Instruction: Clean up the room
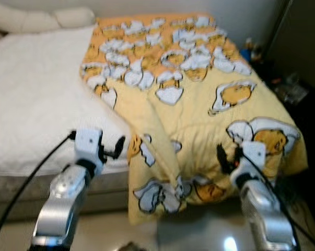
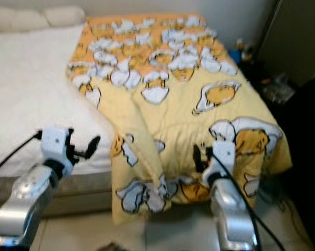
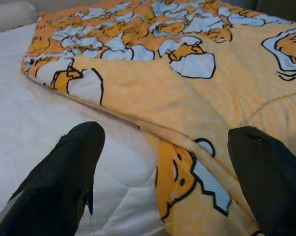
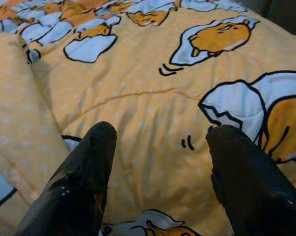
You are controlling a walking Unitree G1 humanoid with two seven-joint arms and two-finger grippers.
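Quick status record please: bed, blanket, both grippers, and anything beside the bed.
bed: white mattress, left part bare, white pillows at its head
blanket: yellow cartoon-print blanket over the right part of the bed, folded edge down the middle, lower end hanging over the foot
left gripper: open, at the foot of the bed by the blanket's folded edge, holding nothing
right gripper: open, over the blanket's hanging end, holding nothing
beside bed: blurred clutter to the right

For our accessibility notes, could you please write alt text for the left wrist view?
A yellow cartoon-print blanket lies folded over a white bed, seen between the left gripper's open black fingers.
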